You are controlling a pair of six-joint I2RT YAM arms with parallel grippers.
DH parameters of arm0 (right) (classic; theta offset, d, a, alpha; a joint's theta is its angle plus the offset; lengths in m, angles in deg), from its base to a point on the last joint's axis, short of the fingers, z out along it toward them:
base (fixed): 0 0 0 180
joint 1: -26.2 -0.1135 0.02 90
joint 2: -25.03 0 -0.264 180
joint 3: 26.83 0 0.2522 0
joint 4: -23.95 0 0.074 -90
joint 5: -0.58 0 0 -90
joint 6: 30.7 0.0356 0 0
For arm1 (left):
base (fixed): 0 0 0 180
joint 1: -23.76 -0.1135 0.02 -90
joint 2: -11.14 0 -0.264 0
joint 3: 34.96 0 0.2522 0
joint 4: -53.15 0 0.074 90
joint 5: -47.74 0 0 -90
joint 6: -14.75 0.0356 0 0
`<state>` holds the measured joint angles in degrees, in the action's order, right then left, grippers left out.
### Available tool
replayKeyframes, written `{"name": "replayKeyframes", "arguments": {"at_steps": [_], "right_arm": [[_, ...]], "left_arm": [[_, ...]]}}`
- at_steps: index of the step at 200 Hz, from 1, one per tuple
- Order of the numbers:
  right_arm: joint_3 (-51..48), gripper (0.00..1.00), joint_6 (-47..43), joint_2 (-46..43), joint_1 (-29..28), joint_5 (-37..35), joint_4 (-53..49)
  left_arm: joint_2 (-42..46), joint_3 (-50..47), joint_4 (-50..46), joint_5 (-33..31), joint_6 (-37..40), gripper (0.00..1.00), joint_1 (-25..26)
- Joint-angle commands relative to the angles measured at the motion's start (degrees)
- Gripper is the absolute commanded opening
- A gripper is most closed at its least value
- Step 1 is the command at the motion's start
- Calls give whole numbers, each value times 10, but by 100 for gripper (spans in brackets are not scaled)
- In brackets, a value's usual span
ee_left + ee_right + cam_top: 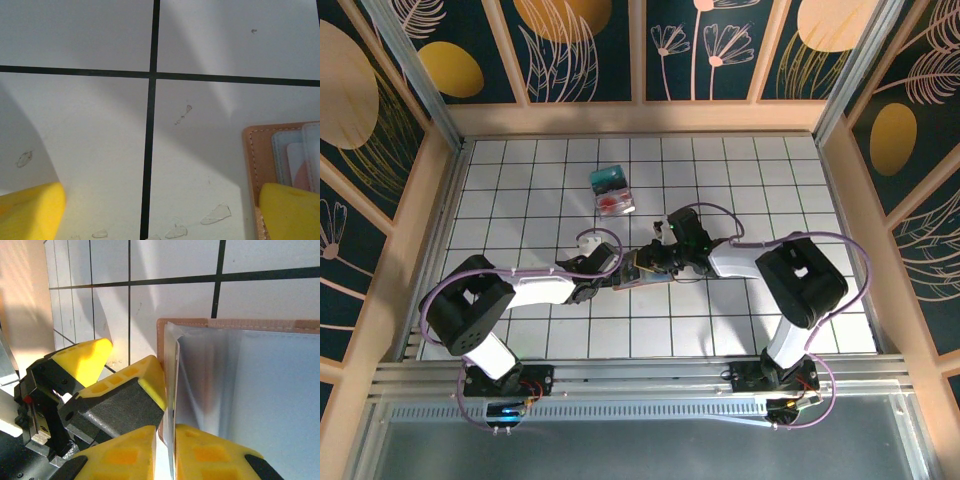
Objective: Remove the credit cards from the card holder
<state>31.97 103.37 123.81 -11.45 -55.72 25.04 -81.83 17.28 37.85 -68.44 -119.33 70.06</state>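
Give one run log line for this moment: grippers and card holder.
left gripper: open, one finger at card holder edge | right gripper: part open around grey sheet, card or flap unclear

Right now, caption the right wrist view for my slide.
Right fingers stand either side of the card holder's grey flap; open left fingers sit at its corner.

No readable text anywhere, tbh. The cards (295,160) tucked in the card holder (250,165) right by the left fingers (290,210) show no legible print or numbers.
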Motion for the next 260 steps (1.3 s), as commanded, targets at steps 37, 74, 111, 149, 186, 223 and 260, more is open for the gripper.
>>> {"name": "replayKeyframes", "arguments": {"at_steps": [37,74,111,149,186,223,260], "right_arm": [[-9,11,6,-23,9,6,17],[-11,5,-2,-30,16,-8,0],[-9,1,-17,-39,20,-35,-30],[-2,0,-33,-50,20,-65,-65],[0,0,-42,-65,21,-82,-82],[0,0,-49,-81,24,-98,-90],[-2,0,-55,-102,28,-113,-93]], "left_arm": [[-22,3,-43,1,-4,99,1],[-21,4,-43,-1,-4,99,1],[-22,5,-43,-2,-6,99,1],[-18,5,-46,-9,-7,99,1],[-1,6,-51,-20,-8,99,1],[34,10,-48,-31,-9,99,1],[79,14,-32,-40,-14,99,1]]}}
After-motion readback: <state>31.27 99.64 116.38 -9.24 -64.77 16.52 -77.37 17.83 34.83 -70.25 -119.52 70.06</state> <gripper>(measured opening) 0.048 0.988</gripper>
